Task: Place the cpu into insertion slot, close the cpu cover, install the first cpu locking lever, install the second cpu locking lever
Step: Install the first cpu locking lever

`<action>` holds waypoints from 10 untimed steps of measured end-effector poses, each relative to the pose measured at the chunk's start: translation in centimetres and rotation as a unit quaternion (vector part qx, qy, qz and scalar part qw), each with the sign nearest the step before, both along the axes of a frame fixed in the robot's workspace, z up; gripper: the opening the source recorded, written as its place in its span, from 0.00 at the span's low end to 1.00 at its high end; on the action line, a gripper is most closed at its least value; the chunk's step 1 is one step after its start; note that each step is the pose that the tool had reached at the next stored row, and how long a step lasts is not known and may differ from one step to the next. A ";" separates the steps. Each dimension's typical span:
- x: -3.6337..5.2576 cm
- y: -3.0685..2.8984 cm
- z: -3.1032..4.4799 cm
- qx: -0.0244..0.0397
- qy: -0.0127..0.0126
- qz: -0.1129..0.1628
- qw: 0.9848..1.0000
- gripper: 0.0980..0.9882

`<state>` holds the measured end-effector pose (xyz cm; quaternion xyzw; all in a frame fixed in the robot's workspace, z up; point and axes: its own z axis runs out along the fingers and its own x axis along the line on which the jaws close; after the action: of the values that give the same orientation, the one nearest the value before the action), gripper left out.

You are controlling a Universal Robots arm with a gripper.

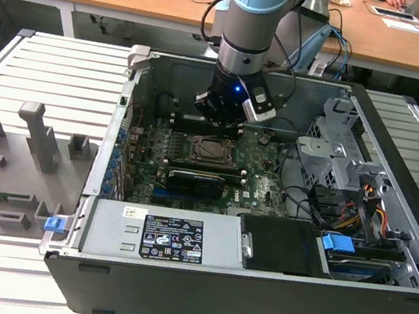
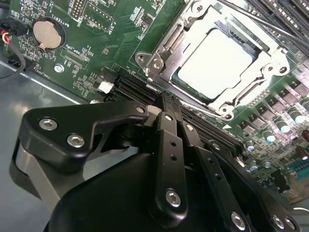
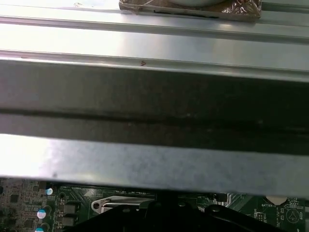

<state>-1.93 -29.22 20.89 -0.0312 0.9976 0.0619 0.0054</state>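
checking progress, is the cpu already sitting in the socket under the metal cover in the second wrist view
Yes, the cpu lies flat in the insertion slot, its silvery top showing through the window of the closed cpu cover.

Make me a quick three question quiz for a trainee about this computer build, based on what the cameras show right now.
1. True or false: in the second wrist view, the cpu sits framed by the cpu cover.
2. Which round part sits on the motherboard in the second wrist view? A) coin battery B) cooling fan C) volume knob
3. Fill in: in the exterior view, the end effector hangs inside the open computer ____.

Key: 1 true; 2 A; 3 case.
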 end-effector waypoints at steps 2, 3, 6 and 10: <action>0.08 0.00 -0.17 0.000 0.000 0.000 1.000 0.01; 0.10 0.00 -0.25 0.000 0.000 0.000 1.000 0.01; 0.15 0.00 -0.45 -0.002 0.000 0.000 1.000 0.01; 0.18 -0.01 -0.58 -0.003 0.000 0.000 1.000 0.01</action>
<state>-1.75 -29.23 20.31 -0.0312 0.9977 0.0593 0.0052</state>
